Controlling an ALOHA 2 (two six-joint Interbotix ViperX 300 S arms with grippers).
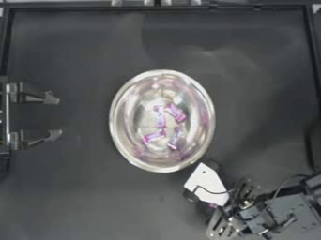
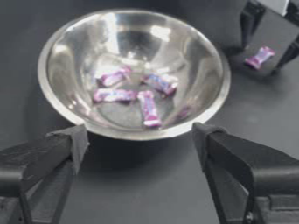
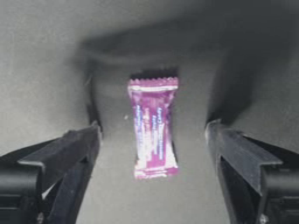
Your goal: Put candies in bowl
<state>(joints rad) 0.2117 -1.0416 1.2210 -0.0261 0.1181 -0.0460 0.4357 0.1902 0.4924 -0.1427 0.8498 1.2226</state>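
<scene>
The silver bowl point(image 1: 119, 110) point(image 2: 70, 35) stands mid-table with several purple-pink candies point(image 1: 174, 112) point(image 2: 149, 108) lying inside it. One more candy point(image 3: 153, 109) point(image 2: 259, 57) lies flat on the table just outside the bowl, on its near right. My right gripper point(image 3: 153, 138) point(image 1: 213, 201) hangs over that candy, open, one jaw on each side and neither touching it. From above the arm hides almost all of this candy; only a purple speck shows. My left gripper point(image 1: 55, 117) point(image 2: 140, 135) waits open at the left edge, facing the bowl.
The right arm's body point(image 1: 276, 215) fills the near right corner. A raised frame point(image 1: 156, 5) runs along the table's far edge and sides.
</scene>
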